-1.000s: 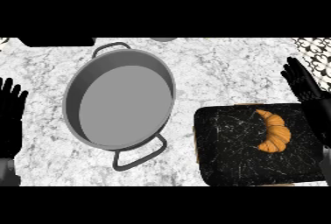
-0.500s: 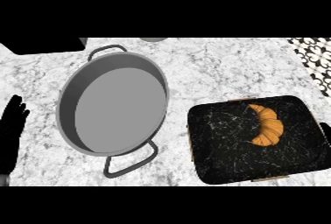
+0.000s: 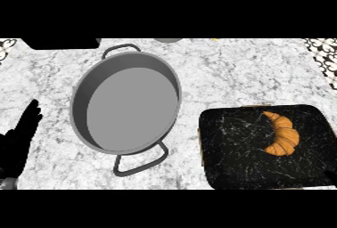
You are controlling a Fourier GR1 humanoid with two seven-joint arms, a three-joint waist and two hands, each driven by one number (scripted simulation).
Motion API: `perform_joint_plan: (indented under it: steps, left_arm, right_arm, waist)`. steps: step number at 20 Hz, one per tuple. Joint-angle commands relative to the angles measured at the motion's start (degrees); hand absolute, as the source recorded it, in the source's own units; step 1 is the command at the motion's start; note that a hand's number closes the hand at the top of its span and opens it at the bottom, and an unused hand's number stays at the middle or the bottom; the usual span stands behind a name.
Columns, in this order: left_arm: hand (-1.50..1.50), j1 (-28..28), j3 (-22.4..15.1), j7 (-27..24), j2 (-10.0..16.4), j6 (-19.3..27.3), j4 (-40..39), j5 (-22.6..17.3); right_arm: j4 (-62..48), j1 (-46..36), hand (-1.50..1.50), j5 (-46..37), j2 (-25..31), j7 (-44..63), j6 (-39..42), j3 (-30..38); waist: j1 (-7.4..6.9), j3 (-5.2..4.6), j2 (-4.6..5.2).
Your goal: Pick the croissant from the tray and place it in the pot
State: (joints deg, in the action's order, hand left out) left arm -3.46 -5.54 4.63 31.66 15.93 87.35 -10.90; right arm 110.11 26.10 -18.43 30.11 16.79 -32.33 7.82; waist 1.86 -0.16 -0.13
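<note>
A golden croissant [image 3: 282, 135] lies on the right part of a black marbled tray [image 3: 244, 156] at the lower right of the head view. A grey pot [image 3: 126, 103] with two dark handles stands left of the tray, and its inside holds nothing. My left hand [image 3: 20, 141] rests at the left edge, fingers straight and pointing up, well apart from the pot. My right hand does not show anywhere in the view.
The counter is white-grey marble. A black object [image 3: 60, 42] sits at the top left edge and a small grey object [image 3: 168, 40] at the top middle. Patterned surfaces show at the top corners [image 3: 322, 46].
The view has shifted, so the pot and tray now sit further right and lower. My right hand, seen beside the tray a second ago, has left the picture.
</note>
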Motion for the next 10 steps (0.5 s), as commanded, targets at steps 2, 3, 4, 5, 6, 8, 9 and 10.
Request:
perform_joint_plan:
  steps: [2, 3, 4, 5, 6, 8, 9, 10]
  left_arm:
    - [0.00, -0.28, -3.19, -0.12, -2.29, 0.35, 0.87, 3.02]
    - [0.00, -0.77, -1.64, -2.09, -1.85, -1.04, -0.21, 1.97]
    - [0.00, 0.07, -1.38, -0.55, -1.94, -1.12, -1.09, 2.09]
    - [0.00, 0.22, -1.07, 0.75, -0.24, -1.99, 1.37, 1.88]
    - [0.00, 1.86, -1.34, -0.18, -1.39, -2.13, -0.63, 2.10]
    - [0.00, 0.70, -0.65, 0.92, -1.05, -1.45, 0.37, 2.16]
    - [0.00, 3.16, -2.26, 2.26, -2.30, 0.07, 0.90, 3.60]
    - [0.00, 3.10, -3.34, 1.99, -2.84, -0.38, 0.72, 3.92]
  right_arm:
    - [9.11, -0.97, -1.50, -3.02, 6.39, 18.08, 9.53, -0.16]
    - [10.35, -0.55, -1.50, -4.74, 6.31, 20.86, 10.68, -1.34]
    - [10.37, -0.09, -1.50, -1.29, 7.66, 19.99, 13.84, 0.67]
    - [10.88, -4.30, -1.50, -5.13, 7.96, 26.89, 14.42, -2.46]
    - [9.00, -7.10, -1.50, -1.95, 10.33, 27.51, 18.13, -1.45]
    - [9.53, -9.57, -1.50, 2.19, 12.69, 31.88, 23.35, -1.43]
    - [9.48, -11.13, -1.50, 2.65, 14.15, 34.90, 26.11, -3.70]
    - [6.05, -13.23, -1.50, 3.75, 15.30, 36.66, 28.35, -4.58]
  waist:
    - [-2.07, 0.00, 0.26]
    - [-2.12, 0.00, 0.23]
    - [-1.72, 0.07, 0.16]
    - [-2.66, 0.04, 0.29]
    - [-2.57, 0.05, 0.37]
    - [-3.02, 0.06, 0.33]
    - [-3.38, 0.03, 0.54]
    - [-4.16, 0.03, 0.79]
